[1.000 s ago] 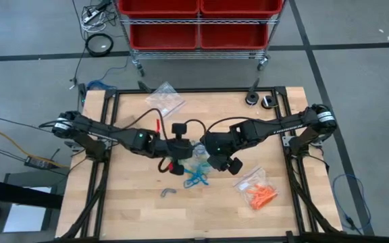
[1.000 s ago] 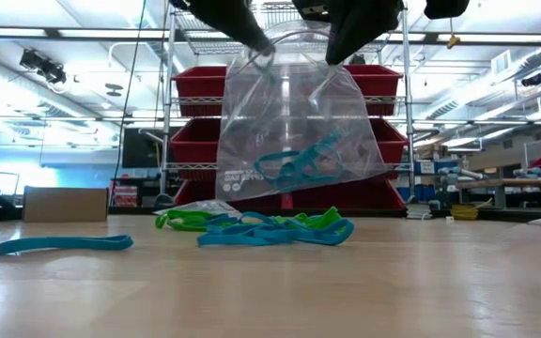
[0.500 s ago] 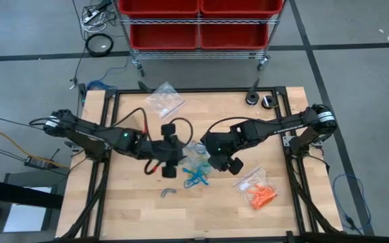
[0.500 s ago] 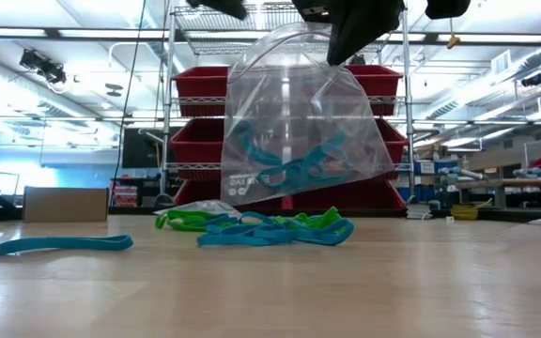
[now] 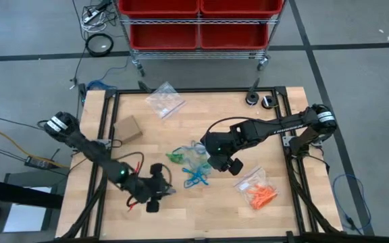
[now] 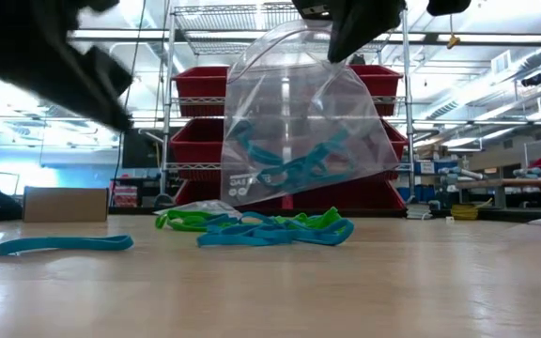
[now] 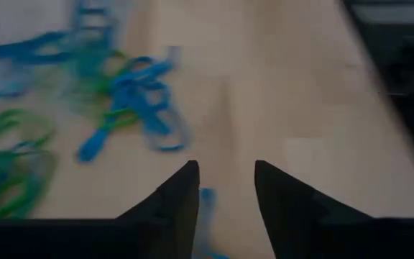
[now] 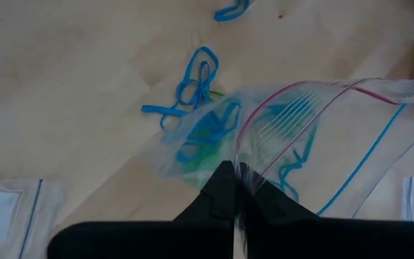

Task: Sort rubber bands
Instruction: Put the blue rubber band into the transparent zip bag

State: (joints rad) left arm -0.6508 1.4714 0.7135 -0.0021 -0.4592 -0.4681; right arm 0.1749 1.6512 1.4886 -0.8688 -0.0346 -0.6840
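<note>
Hanging from the right hand [image 5: 211, 159], whose two dark fingers are pinched shut on its zip-seal rim, one clear plastic bag [image 6: 303, 122] is held above the middle of the pale wooden table [image 5: 208, 209]; several blue rubber bands [image 6: 285, 161] lie inside it, and faint print near its lower edge is too small to read. Below it on the table lies one tangled heap of thin blue and green rubber bands [image 6: 261, 226]; their number within the tangle cannot be told. One blue band [image 6: 64, 244] lies flat by itself, apart from the heap. The left hand [image 7: 225, 188] is low over the near left part of the table, fingers parted with a narrow gap, holding nothing; a blue band shows just below that gap. Three clear bags appear in all: the held one, one flat bag [image 5: 165, 99] at the far edge, and one bag of orange bands [image 5: 258, 191] at the near right. One small brown cardboard box [image 5: 128, 128] rests at the left. Red bins [image 5: 198, 17] fill a wire shelf beyond the table.
</note>
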